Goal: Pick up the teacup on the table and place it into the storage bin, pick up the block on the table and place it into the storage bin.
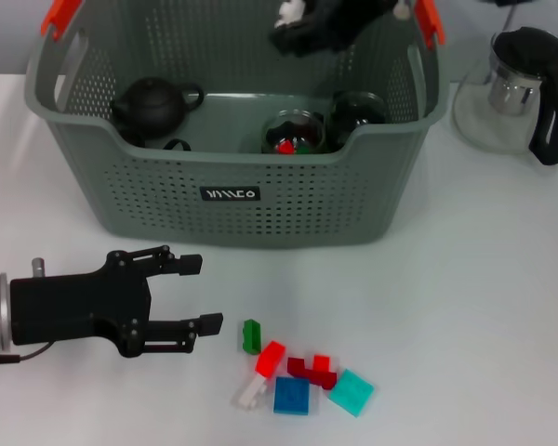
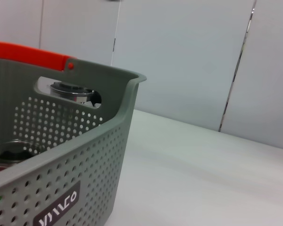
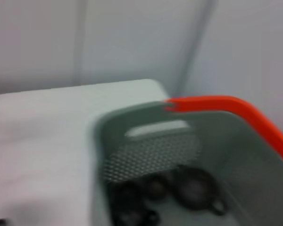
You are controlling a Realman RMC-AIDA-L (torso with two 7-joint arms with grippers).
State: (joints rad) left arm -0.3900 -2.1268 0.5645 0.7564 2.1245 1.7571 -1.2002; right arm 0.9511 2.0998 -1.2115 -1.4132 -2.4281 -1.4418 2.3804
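The left gripper [image 1: 205,295] lies low over the table [image 1: 465,307], jaws spread wide and holding nothing, pointed at the scatter of blocks. Nearest its fingertips stands the green block [image 1: 251,335], with the red block [image 1: 271,358] just past it and the blue block [image 1: 291,395] and teal block [image 1: 352,391] farther on. Beyond the gripper sits the storage bin [image 1: 232,200], a teacup [image 1: 293,132] already inside beside a dark teapot [image 1: 153,107]. The right gripper [image 1: 330,23] hangs over the bin's far side; whether it is open I cannot tell. A good pick likely means singling out the green block, straddling it squarely before closing.
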